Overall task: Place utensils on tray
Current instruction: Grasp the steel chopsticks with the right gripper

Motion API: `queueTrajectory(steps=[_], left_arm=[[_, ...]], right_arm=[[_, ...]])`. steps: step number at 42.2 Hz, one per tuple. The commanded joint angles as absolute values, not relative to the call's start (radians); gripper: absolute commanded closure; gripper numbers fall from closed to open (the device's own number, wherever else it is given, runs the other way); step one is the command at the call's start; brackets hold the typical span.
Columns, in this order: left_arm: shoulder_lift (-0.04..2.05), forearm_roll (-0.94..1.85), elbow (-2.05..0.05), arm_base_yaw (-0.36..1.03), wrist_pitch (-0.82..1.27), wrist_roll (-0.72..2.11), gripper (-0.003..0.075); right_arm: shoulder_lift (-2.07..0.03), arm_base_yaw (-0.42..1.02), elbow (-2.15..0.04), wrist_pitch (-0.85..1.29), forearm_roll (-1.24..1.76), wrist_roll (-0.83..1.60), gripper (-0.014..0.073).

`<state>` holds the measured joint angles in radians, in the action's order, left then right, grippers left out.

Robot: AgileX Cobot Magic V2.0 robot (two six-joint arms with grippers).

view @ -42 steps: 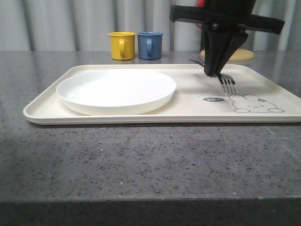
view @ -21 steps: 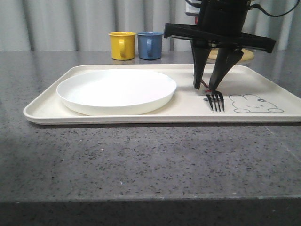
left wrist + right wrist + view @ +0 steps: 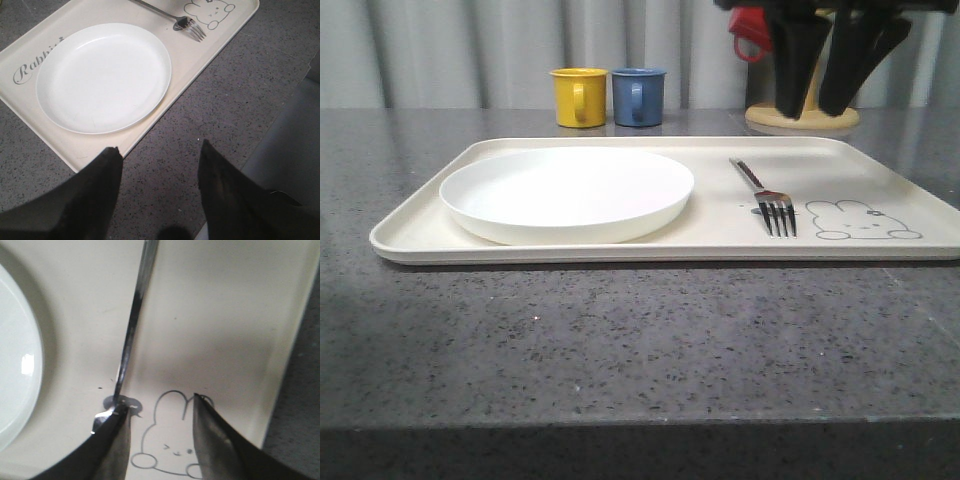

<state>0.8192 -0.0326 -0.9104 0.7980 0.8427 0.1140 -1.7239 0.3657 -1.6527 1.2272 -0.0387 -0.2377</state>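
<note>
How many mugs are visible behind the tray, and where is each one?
3. A yellow mug and a blue mug stand side by side beyond the tray; a red mug shows partly behind the right gripper. More may be hidden.

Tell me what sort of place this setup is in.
Probably a staged dining or kitchen counter: a speckled dark stone countertop, a cream tray holding a white plate and fork, mugs behind, grey curtain backdrop.

A shiny polished metal fork [image 3: 765, 192] lies below the right gripper's [image 3: 830, 105] matt black fingers, on a smooth cream plastic tray [image 3: 720, 240] beside a glossy white plate [image 3: 567, 193], over speckled stone-like table [image 3: 620, 340].
</note>
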Motion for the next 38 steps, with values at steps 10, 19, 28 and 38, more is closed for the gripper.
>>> queueTrajectory(steps=[10, 19, 28, 38], left_arm=[[0.816, -0.031, -0.937, 0.805, 0.768, 0.103, 0.0365], [0.816, -0.031, -0.937, 0.805, 0.768, 0.103, 0.0365], [0.816, -0.031, -0.937, 0.805, 0.768, 0.103, 0.0365], [0.816, -0.031, -0.937, 0.805, 0.768, 0.103, 0.0365]], right_arm=[[-1.575, 0.137, -1.521, 1.254, -0.089, -0.138, 0.0263], [-1.575, -0.008, -1.428, 1.213, -0.089, -0.096, 0.0263], [-1.584, -0.087, -1.398, 1.166, -0.088, -0.089, 0.0263], [-1.632, -0.127, -1.398, 1.166, -0.088, -0.059, 0.0263]])
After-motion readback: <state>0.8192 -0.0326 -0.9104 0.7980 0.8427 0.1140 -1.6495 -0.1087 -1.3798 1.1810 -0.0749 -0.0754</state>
